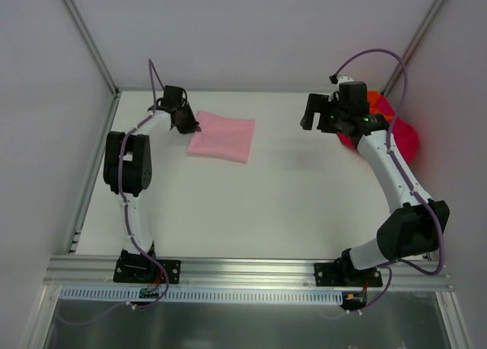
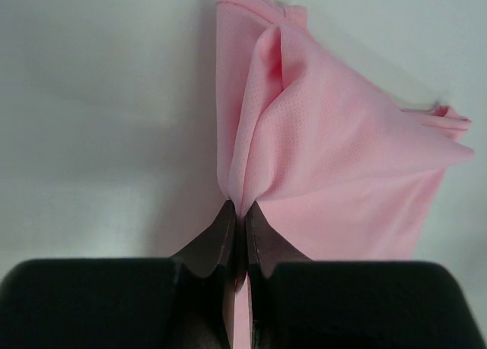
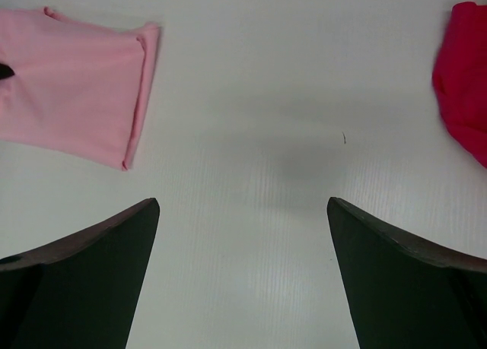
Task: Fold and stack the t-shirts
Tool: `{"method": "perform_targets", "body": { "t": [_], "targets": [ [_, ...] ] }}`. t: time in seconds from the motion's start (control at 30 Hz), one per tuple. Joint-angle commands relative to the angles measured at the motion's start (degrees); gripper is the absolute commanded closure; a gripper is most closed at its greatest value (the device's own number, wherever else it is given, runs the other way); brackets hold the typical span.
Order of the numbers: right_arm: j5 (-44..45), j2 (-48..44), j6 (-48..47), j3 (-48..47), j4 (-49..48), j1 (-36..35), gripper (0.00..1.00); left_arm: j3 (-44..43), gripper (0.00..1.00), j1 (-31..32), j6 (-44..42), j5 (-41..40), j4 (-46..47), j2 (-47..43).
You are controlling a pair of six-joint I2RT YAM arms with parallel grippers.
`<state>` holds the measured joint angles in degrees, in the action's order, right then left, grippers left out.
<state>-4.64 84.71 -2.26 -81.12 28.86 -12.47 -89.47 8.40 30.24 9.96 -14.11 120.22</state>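
**Near edge.** An aluminium rail (image 1: 251, 267) spans the front of the table (image 1: 266, 212), and both arm bases are bolted to it. From the rail outward, open white surface runs across the near and middle ground between the two arms.

**Far left.** The pink t-shirt (image 1: 224, 138) lies as a folded, roughly rectangular piece, flat except at its left edge. Its right edge (image 3: 141, 90) shows as a doubled fold, straight and well apart from anything else. The left gripper (image 2: 240, 212) has its jaws pressed together and clamped on the left edge of the pink t-shirt. From the pinch the cloth gathers into a raised ridge that fans out. This gripper works close to the left wall frame, with open table on its near side.

**Far right.** The right gripper (image 3: 243, 204) hangs above bare table with its fingers spread wide and nothing between them. Open surface separates it from the pink t-shirt on one side and the red t-shirt (image 1: 405, 138) on the other.

**Right edge.** The red t-shirt sits bunched against the corner post, partly hidden behind the right arm. An orange patch (image 1: 374, 98) shows behind the wrist; what it is cannot be told.
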Motion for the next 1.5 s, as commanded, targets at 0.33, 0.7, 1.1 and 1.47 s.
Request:
{"method": "perform_targets", "body": {
  "t": [0.33, 0.7, 1.1, 1.47],
  "targets": [
    [8.24, 2.56, -3.89, -3.51, -1.53, 0.52, 0.00, -24.78, 1.00, -18.14, -14.95, 0.95, -13.84, 13.27],
    [9.66, 7.31, -4.24, -7.64, -0.91, 0.52, 0.00, -40.08, 1.00, -22.47, -22.41, -9.33, -18.41, 19.61],
    [8.16, 13.46, -2.66, -13.97, 1.81, 0.25, 0.00, -46.14, 0.95, -26.07, -25.67, -15.15, -15.34, 23.65],
    [7.37, 15.31, -3.27, -16.53, 2.60, -0.89, 0.00, -47.46, 0.53, -27.21, -22.42, -13.28, -13.93, 24.88]
  ]
}}
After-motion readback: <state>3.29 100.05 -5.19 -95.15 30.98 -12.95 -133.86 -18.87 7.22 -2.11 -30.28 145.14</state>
